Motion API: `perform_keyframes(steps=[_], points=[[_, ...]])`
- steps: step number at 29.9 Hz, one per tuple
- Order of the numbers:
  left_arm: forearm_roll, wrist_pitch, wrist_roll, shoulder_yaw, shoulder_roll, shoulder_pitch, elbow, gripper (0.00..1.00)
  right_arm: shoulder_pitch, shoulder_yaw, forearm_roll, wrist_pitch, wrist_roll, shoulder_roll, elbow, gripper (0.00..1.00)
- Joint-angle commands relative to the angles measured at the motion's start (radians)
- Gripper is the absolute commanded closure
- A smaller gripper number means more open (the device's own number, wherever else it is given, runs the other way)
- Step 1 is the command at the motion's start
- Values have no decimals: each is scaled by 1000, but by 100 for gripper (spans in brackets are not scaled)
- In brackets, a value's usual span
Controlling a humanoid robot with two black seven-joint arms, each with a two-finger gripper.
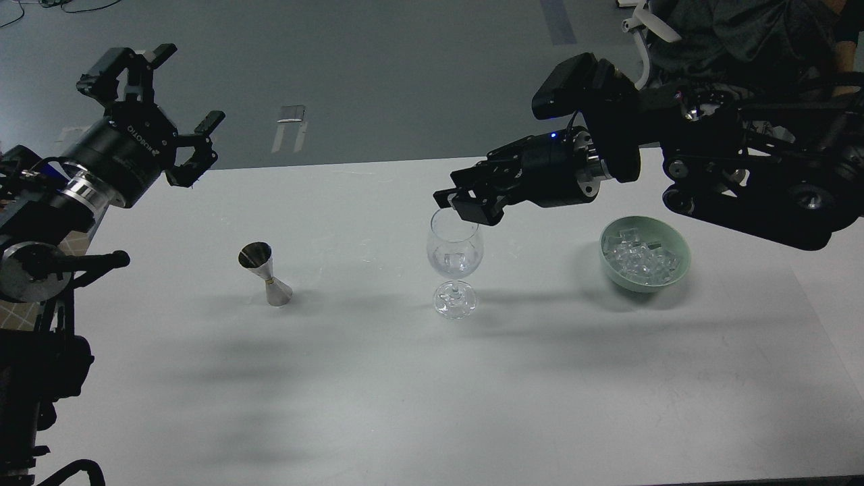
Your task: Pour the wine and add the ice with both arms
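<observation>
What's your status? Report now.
Left gripper open, raised clear. Right gripper over wine glass, state unclear. Ice in green bowl. Nothing blocking.

dim, cool light; soft shadows smear across the table (pixel 540 378).

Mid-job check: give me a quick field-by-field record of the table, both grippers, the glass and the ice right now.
table: white top, holding jigger, glass, bowl
left gripper: open, raised off the table's left edge, holding nothing
right gripper: over the glass rim; open or shut unclear
wine glass: upright, centre of table, something clear inside the bowl part
ice: piled in the green bowl, right of the glass
jigger: upright, left of the glass
</observation>
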Motion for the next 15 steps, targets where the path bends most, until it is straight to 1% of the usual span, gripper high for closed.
perform_keyframes(steps=[1, 3, 4, 5, 6, 7, 8, 12, 14, 15], points=[[-1, 0, 0, 0, 3, -2, 3, 3, 29, 44, 185, -1, -20, -10, -82, 37], [-2, 0, 0, 0, 3, -13, 12, 3, 19, 116, 353, -2, -30, -3, -197, 26], [-2, 0, 0, 0, 3, -13, 12, 3, 19, 116, 354, -2, -30, -3, -197, 26], [-4, 0, 0, 0, 3, -23, 20, 3, -4, 162, 457, -2, -30, 3, -258, 19], [-5, 0, 0, 0, 3, -29, 23, 3, -23, 185, 511, -1, -28, 8, -280, 16], [-7, -4, -2, 0, 4, -42, 37, 3, -65, 234, 616, 1, -27, 19, -314, 13], [-8, -9, -5, 0, 12, -52, 57, 3, -110, 298, 704, 1, -27, 34, -337, 8], [-13, -11, -6, 1, 52, -86, 109, 3, -225, 479, 831, -1, -27, 63, -364, 5], [-14, -11, -11, 1, 55, -126, 173, 3, -315, 611, 863, -5, -27, 107, -371, 4], [-14, -11, -11, 1, 54, -140, 196, 3, -337, 644, 867, -5, -25, 123, -377, 4]])
